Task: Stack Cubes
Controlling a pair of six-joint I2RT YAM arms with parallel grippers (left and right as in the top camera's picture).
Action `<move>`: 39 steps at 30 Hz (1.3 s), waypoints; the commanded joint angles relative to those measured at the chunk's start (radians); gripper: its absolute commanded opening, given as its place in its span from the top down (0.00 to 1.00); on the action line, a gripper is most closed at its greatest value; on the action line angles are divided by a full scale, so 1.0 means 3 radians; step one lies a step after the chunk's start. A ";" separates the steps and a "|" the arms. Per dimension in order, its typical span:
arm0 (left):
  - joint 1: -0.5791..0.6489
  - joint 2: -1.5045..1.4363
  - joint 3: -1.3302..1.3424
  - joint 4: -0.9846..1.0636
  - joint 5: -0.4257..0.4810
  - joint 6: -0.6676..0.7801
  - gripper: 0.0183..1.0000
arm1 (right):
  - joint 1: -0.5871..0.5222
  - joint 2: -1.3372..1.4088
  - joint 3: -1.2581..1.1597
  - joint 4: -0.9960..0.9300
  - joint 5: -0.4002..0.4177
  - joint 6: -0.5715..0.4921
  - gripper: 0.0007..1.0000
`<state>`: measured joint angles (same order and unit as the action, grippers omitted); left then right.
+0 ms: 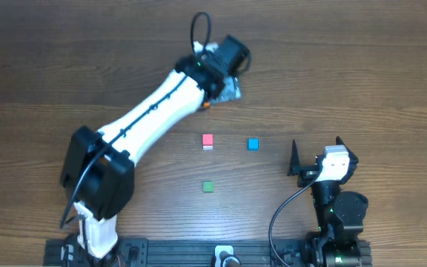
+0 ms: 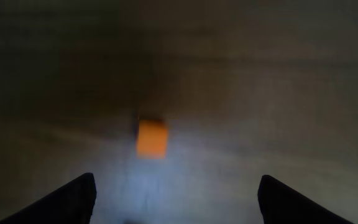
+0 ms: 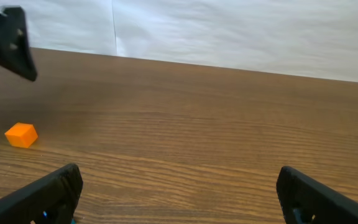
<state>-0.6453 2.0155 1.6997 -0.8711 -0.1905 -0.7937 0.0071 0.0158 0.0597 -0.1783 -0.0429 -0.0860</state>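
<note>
Five cubes are sitting on the counter (image 1: 376, 67) as we are reading it. A pink cube (image 1: 207, 140) and a blue cube (image 1: 253, 144) are lying side by side near the middle of the top view, a green cube (image 1: 208, 186) is lying below the pink one, and an orange cube (image 2: 151, 138) is lying toward the upper middle. The pink one is stacked on a white one and the rest are apart.

We are seeing the left gripper (image 2: 176, 186) hanging over the orange cube with its fingers spread wide and nothing between them. The cube is lying ahead of the fingers rather than between them. In the top view the arm is hiding most of that cube, so we are only guessing how high the gripper is standing above it.

The right gripper (image 3: 179, 180) is resting at the lower right, fingers also apart and empty.

We are judging this as the approach for the next pick. The next move is calling for centring the left fingers over the orange cube, lowering until they are flanking it, and closing.
</note>
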 commanded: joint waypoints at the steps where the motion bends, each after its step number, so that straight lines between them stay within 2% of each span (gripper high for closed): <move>1: 0.0134 0.0432 0.0066 0.0206 0.0202 0.0281 0.18 | 0.0010 -0.0024 -0.0031 0.0011 0.0023 -0.0017 0.01; 12: 0.0141 0.0837 0.0170 0.0161 0.0262 0.0329 0.24 | 0.0010 -0.0024 -0.0031 0.0011 0.0023 -0.0017 0.01; 17: 0.0141 0.0844 0.0182 0.0177 0.0261 0.0329 0.35 | 0.0010 -0.0024 -0.0031 0.0011 0.0023 -0.0017 0.01; 26: 0.0141 0.0844 0.0183 0.0175 0.0259 0.0329 0.67 | 0.0010 -0.0024 -0.0031 0.0011 0.0023 -0.0017 0.01; 31: 0.0141 0.0846 0.0183 0.0154 0.0259 0.0328 0.79 | 0.0010 -0.0024 -0.0031 0.0011 0.0023 -0.0017 0.01; 39: 0.0116 0.0668 0.0183 0.0037 0.0259 0.0327 0.85 | 0.0010 -0.0024 -0.0031 0.0011 0.0023 -0.0017 0.01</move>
<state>-0.6029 2.2536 1.7344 -0.8394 -0.1158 -0.6991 0.0071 0.0158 0.0597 -0.1783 -0.0429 -0.0860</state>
